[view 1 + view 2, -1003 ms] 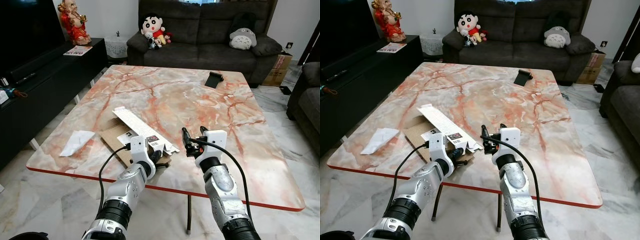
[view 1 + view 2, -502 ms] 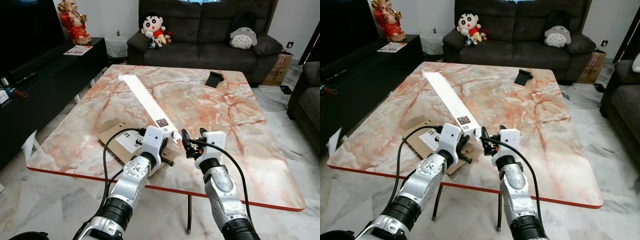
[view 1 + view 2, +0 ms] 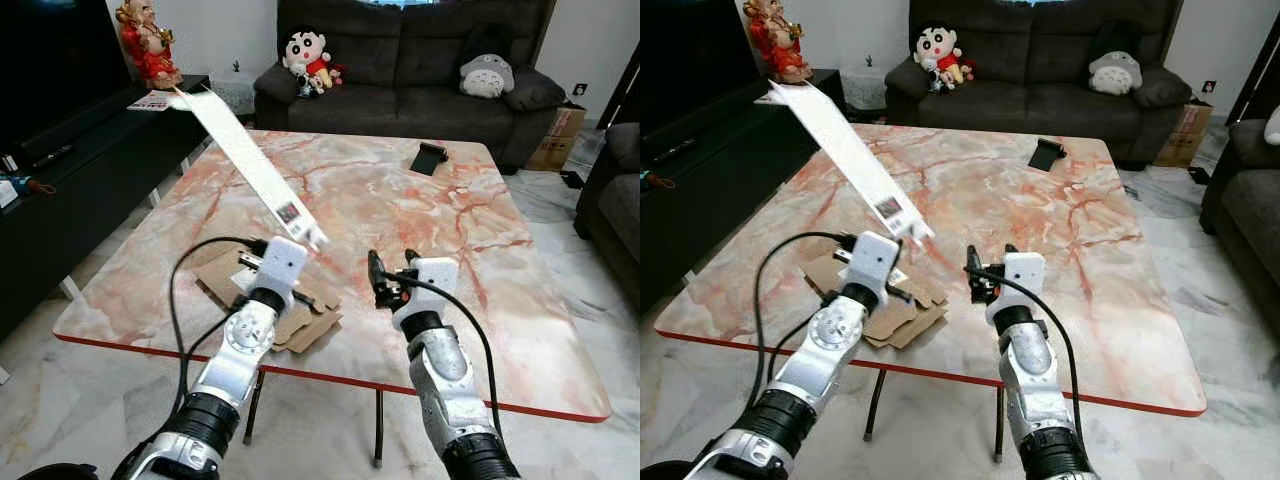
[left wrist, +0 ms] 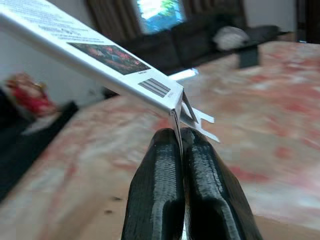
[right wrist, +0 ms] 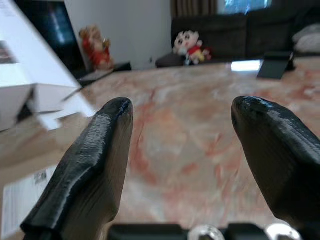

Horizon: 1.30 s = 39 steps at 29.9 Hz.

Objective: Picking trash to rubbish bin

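A long white flat box (image 3: 245, 165) slants up and to the left above the marble table (image 3: 400, 200). My left gripper (image 4: 180, 134) is shut on a thin flap at the box's lower end, seen from the head at the left gripper (image 3: 305, 243). Below it a flattened brown cardboard piece (image 3: 300, 312) with a white label lies near the table's front edge. My right gripper (image 3: 391, 276) hovers over the table just right of the cardboard, open, with nothing between its fingers (image 5: 107, 132).
A black phone-like object (image 3: 430, 157) lies at the table's far right. A dark sofa (image 3: 400, 80) with plush toys stands behind, a black TV console (image 3: 90, 170) runs along the left, and an armchair (image 3: 612, 190) is at right. The table's front edge has a red rim (image 3: 330, 375).
My left gripper raised the white box off the cardboard and swung its far end up and left. A white paper sheet at the table's left corner slid off. The right gripper stayed.
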Motion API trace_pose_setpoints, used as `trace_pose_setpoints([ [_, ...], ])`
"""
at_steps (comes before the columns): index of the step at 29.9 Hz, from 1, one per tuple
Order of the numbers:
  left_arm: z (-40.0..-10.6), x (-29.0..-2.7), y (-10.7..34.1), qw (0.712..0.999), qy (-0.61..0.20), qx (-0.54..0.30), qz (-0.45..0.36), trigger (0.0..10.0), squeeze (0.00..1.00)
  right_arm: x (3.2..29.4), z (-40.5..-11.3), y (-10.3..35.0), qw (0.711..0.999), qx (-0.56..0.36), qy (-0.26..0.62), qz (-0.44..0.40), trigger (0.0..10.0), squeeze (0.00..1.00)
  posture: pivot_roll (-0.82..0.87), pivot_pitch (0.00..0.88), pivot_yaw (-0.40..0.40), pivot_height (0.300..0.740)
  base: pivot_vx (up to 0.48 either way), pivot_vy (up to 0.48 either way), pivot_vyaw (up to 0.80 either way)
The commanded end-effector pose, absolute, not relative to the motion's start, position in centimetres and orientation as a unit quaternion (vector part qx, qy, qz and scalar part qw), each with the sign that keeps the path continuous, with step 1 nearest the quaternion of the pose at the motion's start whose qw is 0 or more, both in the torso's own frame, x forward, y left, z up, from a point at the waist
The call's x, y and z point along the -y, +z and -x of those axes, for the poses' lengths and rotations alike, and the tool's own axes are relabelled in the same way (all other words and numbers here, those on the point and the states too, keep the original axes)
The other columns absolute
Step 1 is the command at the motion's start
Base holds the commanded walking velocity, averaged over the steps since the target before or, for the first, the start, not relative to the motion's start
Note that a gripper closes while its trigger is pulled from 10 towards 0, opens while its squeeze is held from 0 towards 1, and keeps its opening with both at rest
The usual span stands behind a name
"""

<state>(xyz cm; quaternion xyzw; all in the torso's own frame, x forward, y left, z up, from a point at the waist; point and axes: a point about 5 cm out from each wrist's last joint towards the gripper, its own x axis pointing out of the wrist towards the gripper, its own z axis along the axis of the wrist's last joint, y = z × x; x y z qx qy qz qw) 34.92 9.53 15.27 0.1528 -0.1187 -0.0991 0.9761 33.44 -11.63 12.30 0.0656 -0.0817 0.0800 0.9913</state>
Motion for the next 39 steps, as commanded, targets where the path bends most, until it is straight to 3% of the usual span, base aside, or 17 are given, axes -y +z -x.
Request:
trace_pose_setpoints([
  [1, -34.8, -10.1, 15.9, 0.973, -0.077, 0.141, -0.165, 10.0, 0.0, 11.9, -33.8, 13.6, 0.989, 0.109, 0.069, -0.073, 10.0, 0.0, 0.16, 0.0, 0.001, 0.74, 0.0, 0.0, 0.0],
  [14, -34.3, -11.7, 16.6, 0.968, -0.014, 0.187, -0.165, 10.0, 0.0, 12.1, -33.9, 14.7, 0.987, 0.134, 0.054, -0.077, 10.0, 0.0, 0.16, 0.0, 0.004, 0.74, 0.0, 0.0, 0.0],
  [30, -34.3, -11.4, 16.7, 0.969, -0.014, 0.192, -0.154, 10.0, 0.0, 12.3, -33.9, 14.9, 0.986, 0.138, 0.05, -0.078, 10.0, 0.0, 0.16, 0.0, 0.004, 0.74, 0.0, 0.0, 0.0],
  [39, -34.2, -11.3, 16.7, 0.969, -0.018, 0.195, -0.15, 10.0, 0.0, 12.5, -33.7, 14.8, 0.986, 0.138, 0.051, -0.077, 10.0, 0.0, 0.15, 0.0, 0.009, 0.74, -0.269, 0.0, 0.0],
])
